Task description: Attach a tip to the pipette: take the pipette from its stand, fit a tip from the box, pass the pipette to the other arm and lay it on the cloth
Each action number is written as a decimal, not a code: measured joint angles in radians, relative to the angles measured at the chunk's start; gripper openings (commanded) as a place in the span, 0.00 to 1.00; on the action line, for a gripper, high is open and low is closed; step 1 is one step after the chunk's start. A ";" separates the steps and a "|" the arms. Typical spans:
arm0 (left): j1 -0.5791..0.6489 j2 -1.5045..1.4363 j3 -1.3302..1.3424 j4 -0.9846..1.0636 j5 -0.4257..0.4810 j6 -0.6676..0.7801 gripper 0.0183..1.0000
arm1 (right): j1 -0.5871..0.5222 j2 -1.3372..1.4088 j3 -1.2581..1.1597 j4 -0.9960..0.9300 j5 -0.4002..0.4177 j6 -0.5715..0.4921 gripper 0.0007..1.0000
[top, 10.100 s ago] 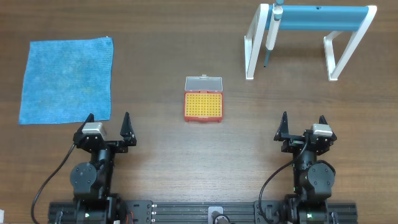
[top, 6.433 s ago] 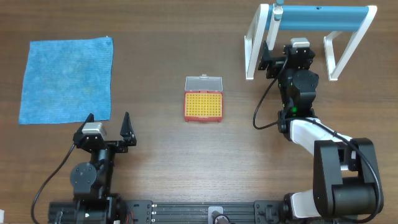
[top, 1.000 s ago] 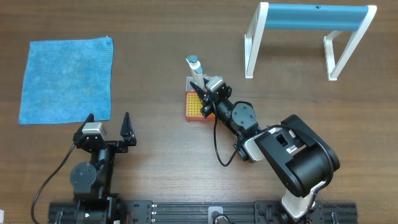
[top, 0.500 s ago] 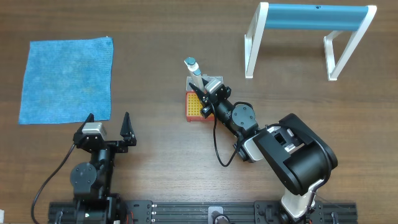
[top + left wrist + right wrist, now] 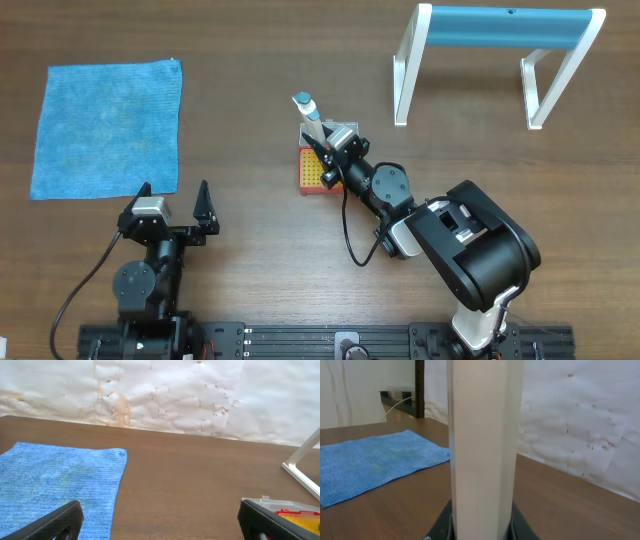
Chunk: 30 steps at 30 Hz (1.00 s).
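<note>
Brown wooden tabletop is seen from above, and the white-and-blue stand [image 5: 505, 25] at upper right is found without its pipette. The pipette [image 5: 311, 115] is pinched upright by the right gripper [image 5: 328, 152] just above centre, over the orange tip box [image 5: 311, 177]. Its lower end is hidden, so a seated tip cannot be confirmed. The handover and the laying on the blue cloth [image 5: 107, 128], upper left, are judged undone. The left gripper [image 5: 174, 193], lower left, is held spread. The box's folded-back lid [image 5: 345, 127] is judged the nearest obstacle.
</note>
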 measured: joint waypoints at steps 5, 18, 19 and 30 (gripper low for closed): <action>0.000 0.000 0.000 0.000 0.000 0.000 1.00 | 0.000 -0.057 0.012 -0.062 0.000 0.000 0.08; 0.000 0.000 0.000 0.000 0.000 0.000 1.00 | 0.000 -0.431 0.107 -0.542 -0.016 -0.007 0.08; 0.000 0.000 0.000 0.000 0.000 0.000 1.00 | 0.000 -0.461 0.116 -0.600 -0.028 -0.007 0.08; 0.000 0.000 0.000 0.000 0.000 0.000 1.00 | 0.000 -0.606 0.132 -0.799 -0.229 0.092 0.08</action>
